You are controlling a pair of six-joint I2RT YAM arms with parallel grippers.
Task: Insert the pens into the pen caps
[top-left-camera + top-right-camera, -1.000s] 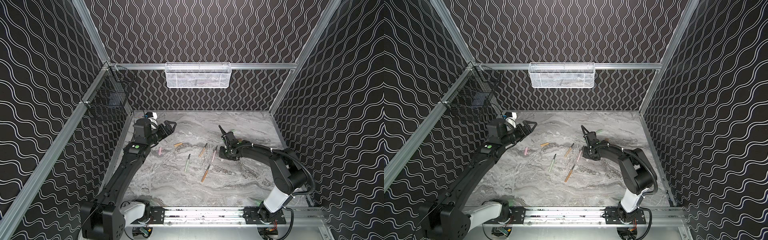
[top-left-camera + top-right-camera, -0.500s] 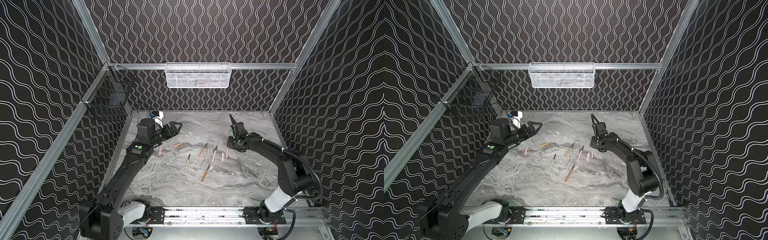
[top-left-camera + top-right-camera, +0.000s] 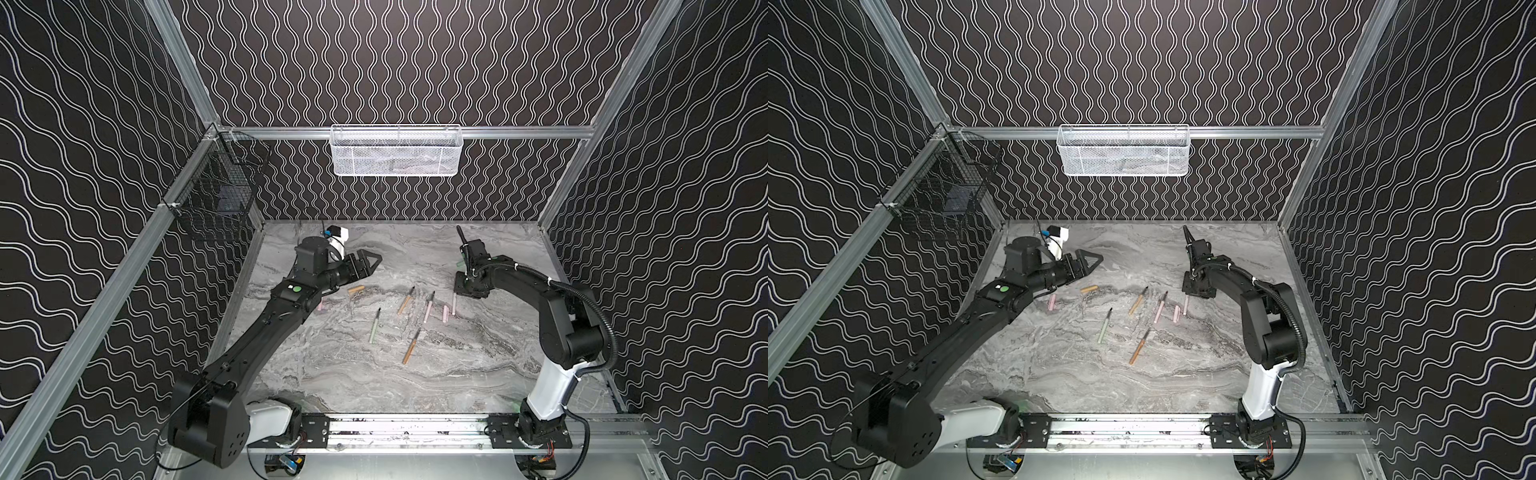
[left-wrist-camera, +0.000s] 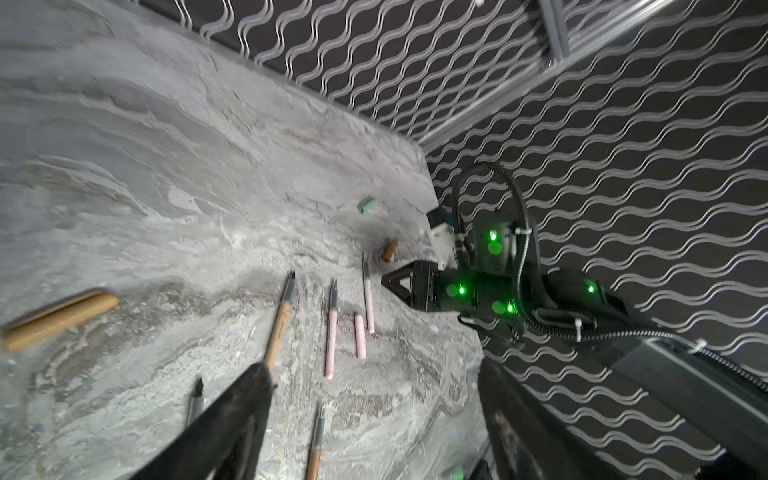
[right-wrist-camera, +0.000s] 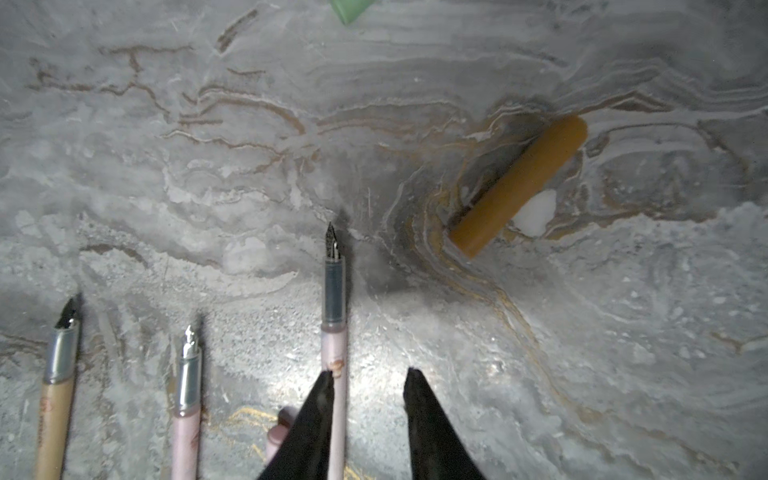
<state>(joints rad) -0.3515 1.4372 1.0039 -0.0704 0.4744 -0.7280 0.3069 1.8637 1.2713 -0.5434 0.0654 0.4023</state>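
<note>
Right claw [image 5: 369, 371] is part open, nothing in it. Pink pen [image 3: 454, 305] lies flat on the table [image 3: 332, 374] at the claw's 6 o'clock in both top views. On the wrist cam the barrel runs under one finger, not in the gap. Left claw [image 3: 374, 262] is wide open and empty, tan cap [image 3: 356, 289] at its 7 o'clock. No pen capped yet, I reckon. Risks: if I close now, that finger lands on the barrel and rolls it into the pink cap [image 3: 445, 313] just beside it at 9 o'clock. A thin round barrel can also twist in the grip, so the nib would miss the cap mouth. Green cap [image 5: 351, 10] is near the claw at 11, so a careless sweep knocks it away
</note>
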